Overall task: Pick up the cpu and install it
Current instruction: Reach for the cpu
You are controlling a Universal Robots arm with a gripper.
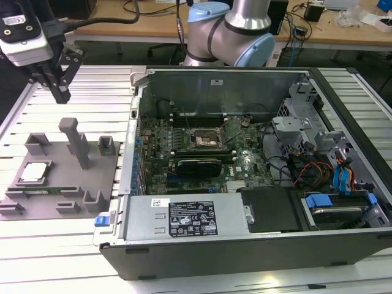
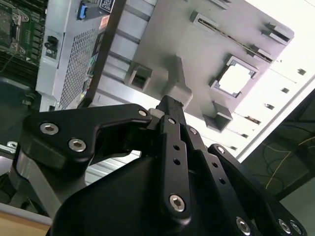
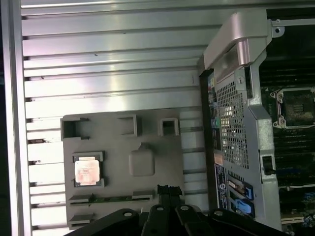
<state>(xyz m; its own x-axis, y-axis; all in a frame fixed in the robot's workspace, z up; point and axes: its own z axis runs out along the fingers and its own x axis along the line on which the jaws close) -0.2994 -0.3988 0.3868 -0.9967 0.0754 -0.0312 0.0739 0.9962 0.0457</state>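
Black linkage-fingered tool [image 1: 63, 97] hangs in the air above the far end of a flat grey plastic holder [image 1: 58, 156] on the slatted aluminium bench [image 1: 61, 251]. Its fingertips are drawn together, gripping nothing and touching nothing. The small square cpu with a shiny silver metal top [image 1: 35, 172] lies flat in a framed recess of that holder, metal face up and edges parallel to the holder's sides. Being square, it shows no clear long axis. It sits well apart from the tool and outside the open dark computer case [image 1: 245, 257].

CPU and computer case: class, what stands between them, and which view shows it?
A tall grey post stands between the cpu and the computer case, on the grey holder; the first wrist view shows it.
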